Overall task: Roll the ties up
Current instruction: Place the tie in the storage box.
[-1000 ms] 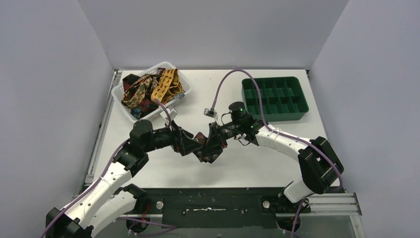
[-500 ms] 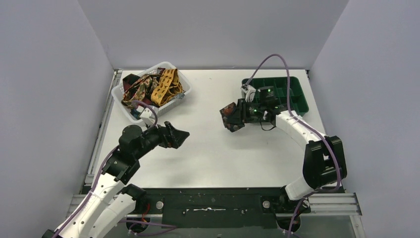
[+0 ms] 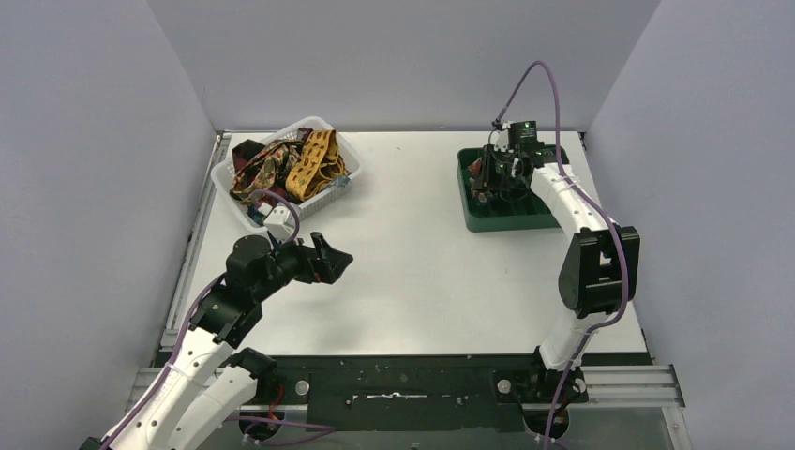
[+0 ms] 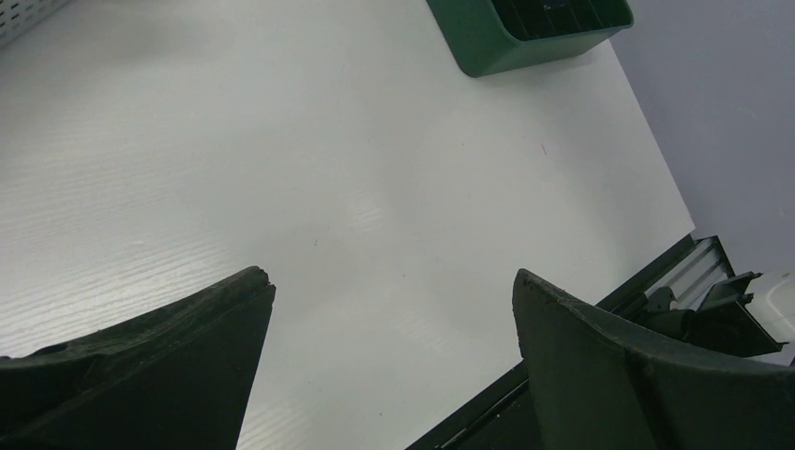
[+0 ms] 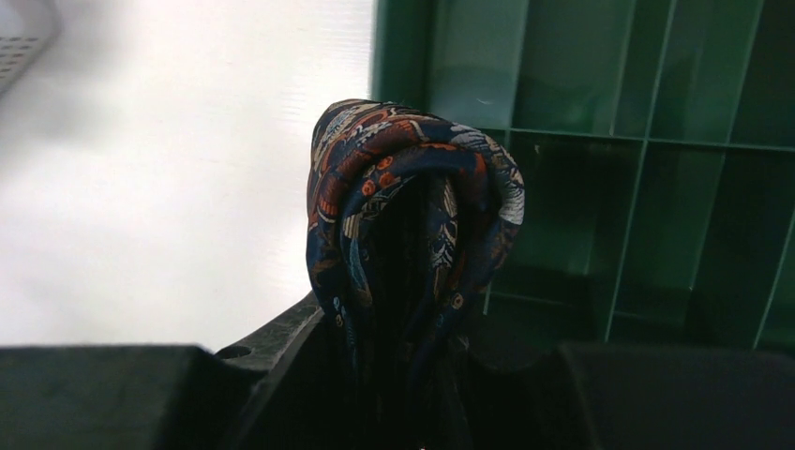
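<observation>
Right gripper (image 3: 485,180): reaching out to the far right of the bench (image 3: 422,281) and hanging over the left end of the green tray (image 3: 555,192), its jaws pressing firmly on a rolled tie (image 5: 412,206).

Rolled tie: showing dark blue with an orange and cream floral print. It is curling in a tight loop that is standing up out of the jaws, just over the compartments beside the tray's left wall. I cannot tell which compartment is lying directly under it.

Left gripper (image 3: 333,258): hovering above the bare white bench on the left, near the basket and well apart from the tray. Its jaws are gaping wide and gripping nothing, as the left wrist view is showing.

Remaining ties (image 3: 272,169): lying in a tangled heap inside the white basket (image 3: 225,175) at the far left corner. A mustard-yellow tie (image 3: 314,159) is draping across the right side of the heap, with dark red and brown ones bunching beside it.

Purple cable (image 3: 542,84): arching up and over the right arm's wrist.
</observation>
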